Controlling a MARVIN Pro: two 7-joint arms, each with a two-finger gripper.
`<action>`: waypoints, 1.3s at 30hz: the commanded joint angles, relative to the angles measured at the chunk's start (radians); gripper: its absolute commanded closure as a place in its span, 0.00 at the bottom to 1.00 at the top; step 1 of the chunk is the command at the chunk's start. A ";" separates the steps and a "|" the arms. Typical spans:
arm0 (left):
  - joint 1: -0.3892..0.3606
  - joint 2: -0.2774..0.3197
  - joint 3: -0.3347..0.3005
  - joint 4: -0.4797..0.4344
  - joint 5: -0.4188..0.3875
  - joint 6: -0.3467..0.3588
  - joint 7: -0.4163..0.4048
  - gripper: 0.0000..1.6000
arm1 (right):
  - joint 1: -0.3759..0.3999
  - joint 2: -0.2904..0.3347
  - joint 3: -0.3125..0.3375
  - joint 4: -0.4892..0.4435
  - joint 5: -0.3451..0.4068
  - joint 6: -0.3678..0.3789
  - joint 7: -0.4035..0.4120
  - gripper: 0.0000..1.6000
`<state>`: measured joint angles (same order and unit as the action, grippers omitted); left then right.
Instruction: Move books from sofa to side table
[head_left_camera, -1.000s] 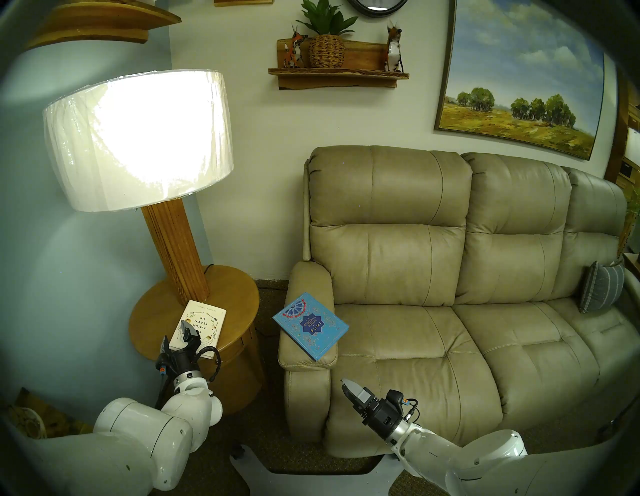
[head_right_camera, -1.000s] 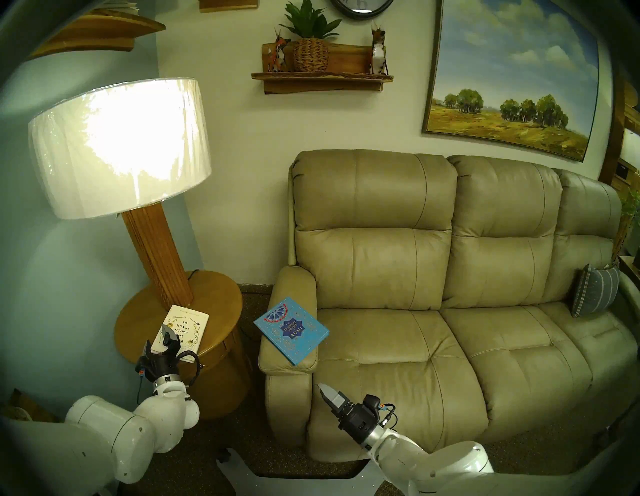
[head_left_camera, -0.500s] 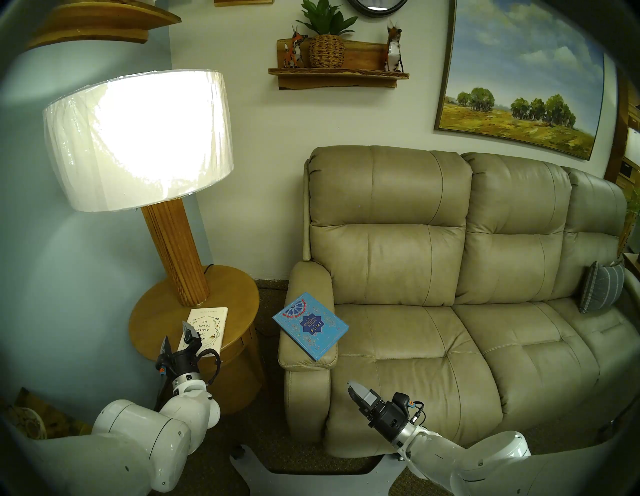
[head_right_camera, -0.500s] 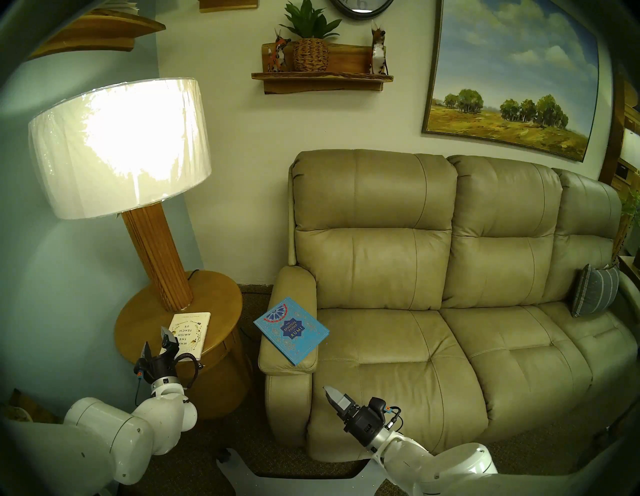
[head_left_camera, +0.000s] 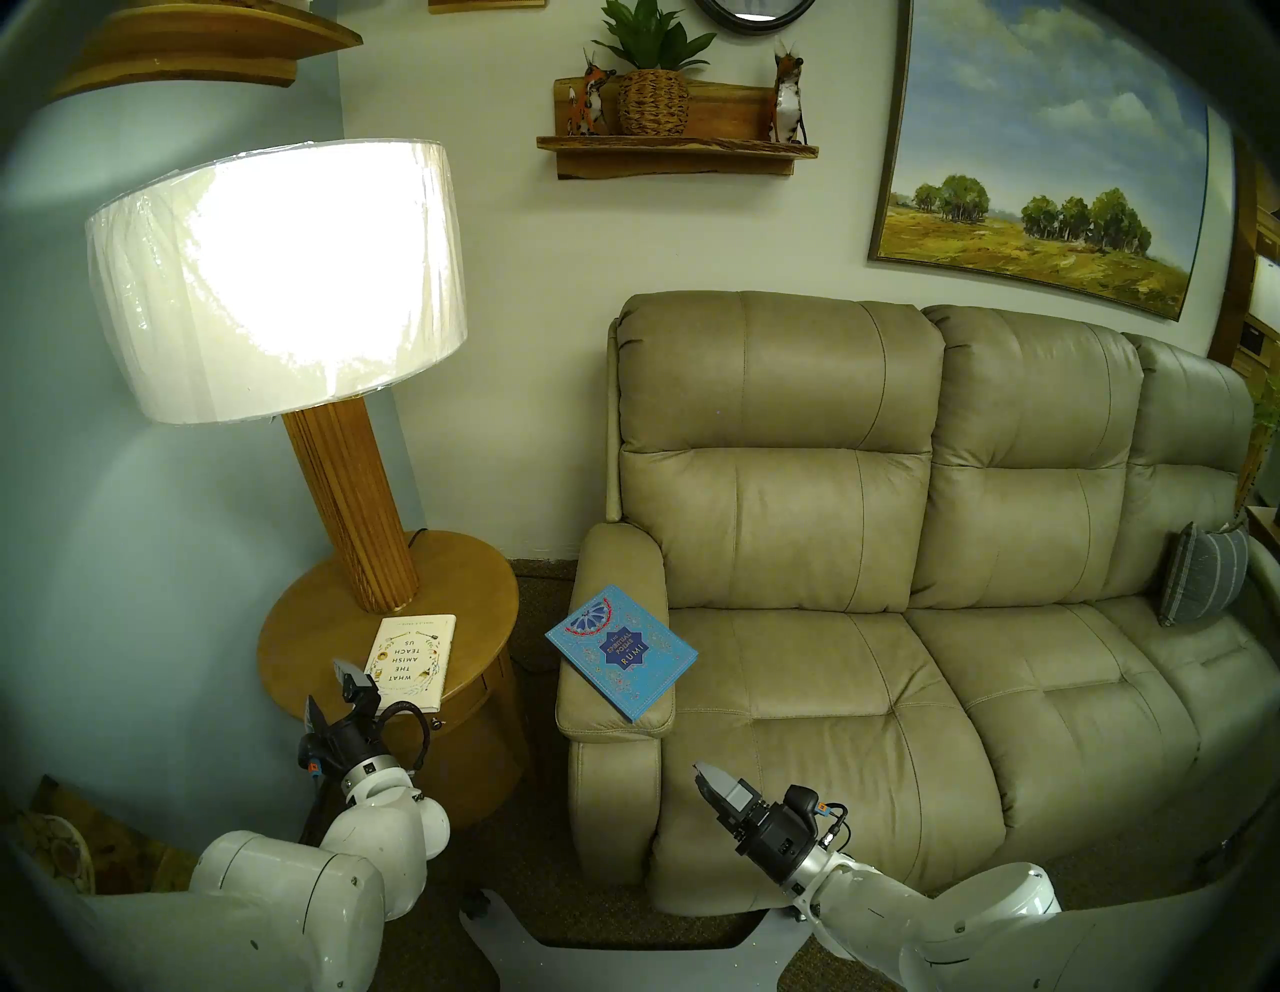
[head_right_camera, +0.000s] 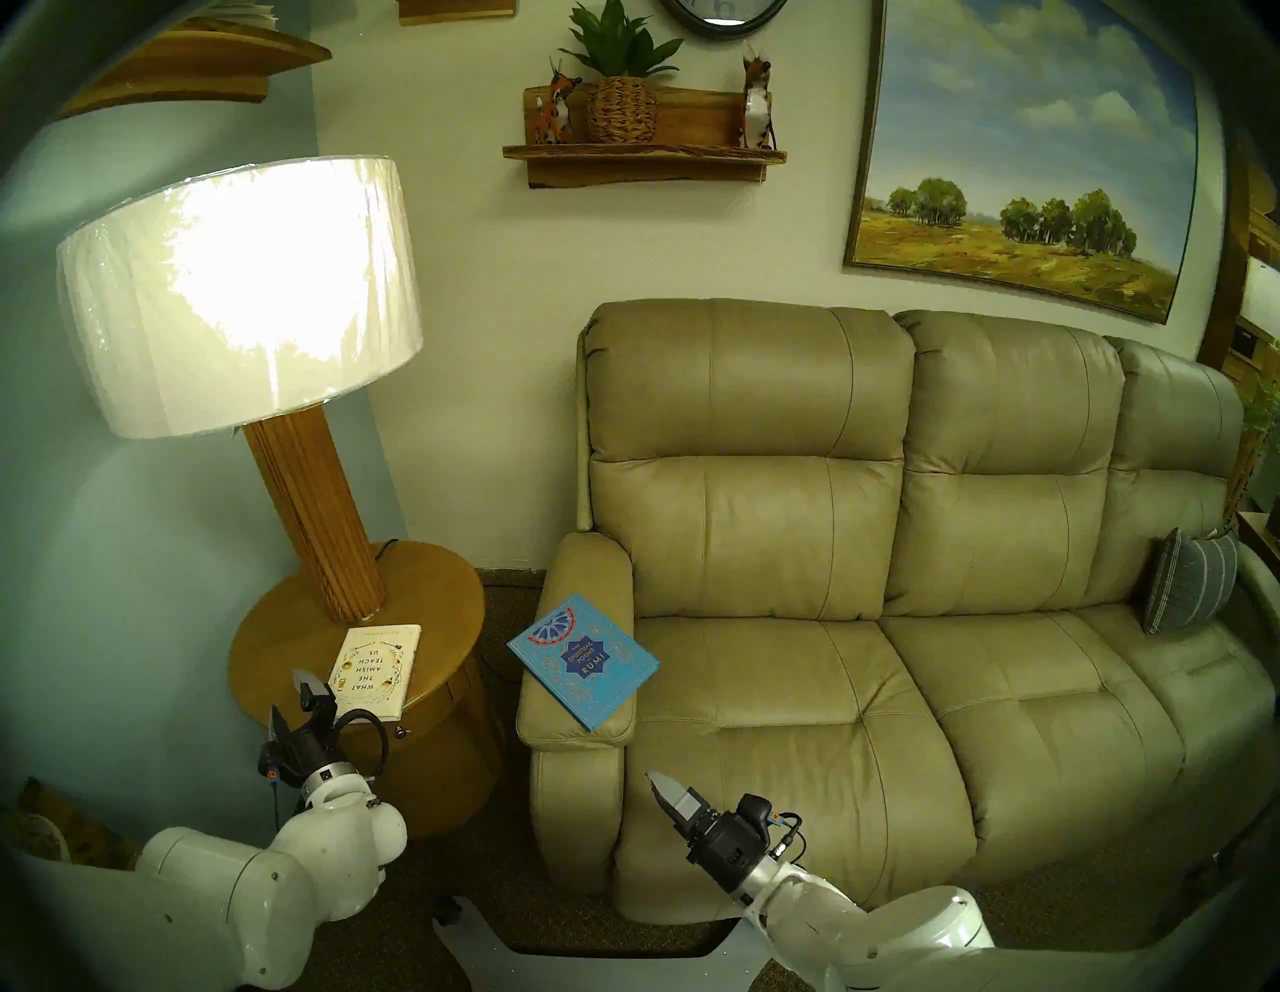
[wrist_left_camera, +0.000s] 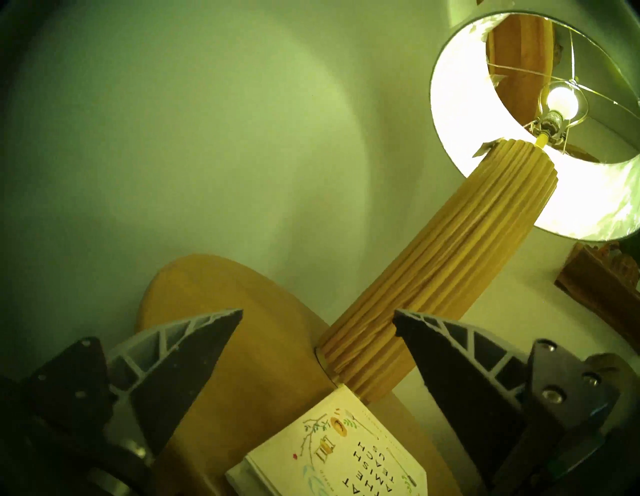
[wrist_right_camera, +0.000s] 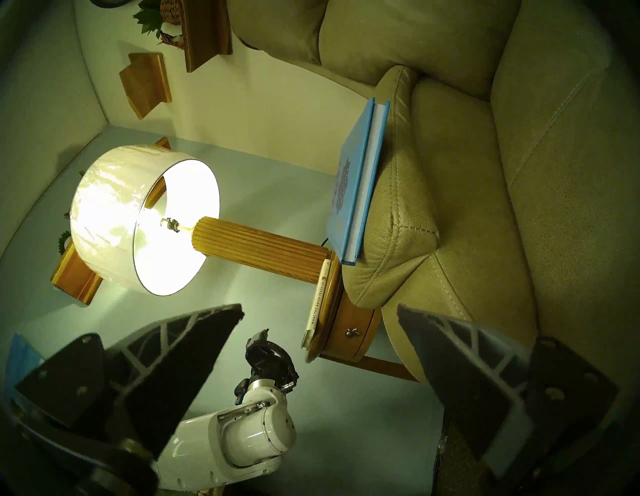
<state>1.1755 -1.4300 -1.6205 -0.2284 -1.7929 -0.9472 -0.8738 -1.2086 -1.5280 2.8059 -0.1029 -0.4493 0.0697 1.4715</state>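
The cream-white book (head_left_camera: 412, 654) lies flat on the round wooden side table (head_left_camera: 478, 596), in front of the lamp post, its near end at the table's front rim. It also shows in the left wrist view (wrist_left_camera: 332, 453). My left gripper (head_left_camera: 327, 689) is open and empty, just in front and left of that book. The blue Rumi book (head_left_camera: 621, 651) lies across the armrest of the tan sofa (head_left_camera: 866, 693), overhanging both sides. My right gripper (head_left_camera: 701, 770) is open and empty, low in front of the sofa's left seat, below the armrest; its wrist view shows the blue book (wrist_right_camera: 349, 187) edge-on.
A tall lamp with a ribbed wooden post (head_left_camera: 353, 499) and a wide lit shade (head_left_camera: 277, 277) stands at the table's back, the shade overhanging it. A striped cushion (head_left_camera: 1202, 582) is at the sofa's right end. Wall shelf (head_left_camera: 675, 149) and painting hang above.
My left gripper stayed open and drew back down-left from the white book; the book settled flat on the table. My right gripper shifted slightly right and down, then stayed still.
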 joint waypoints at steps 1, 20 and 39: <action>0.052 -0.082 -0.047 -0.092 -0.060 0.065 -0.064 0.00 | 0.045 0.007 0.012 -0.022 0.014 -0.033 0.012 0.00; 0.204 -0.155 -0.081 -0.291 -0.127 0.327 -0.260 0.00 | 0.135 -0.046 0.014 -0.082 0.008 -0.118 -0.173 0.00; 0.397 -0.150 -0.056 -0.544 -0.135 0.556 -0.441 0.00 | 0.167 -0.138 -0.018 -0.092 -0.043 -0.223 -0.446 0.00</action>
<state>1.4964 -1.5981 -1.6917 -0.6704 -1.9417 -0.4507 -1.2562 -1.0798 -1.6141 2.7950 -0.1985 -0.4876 -0.1106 1.0845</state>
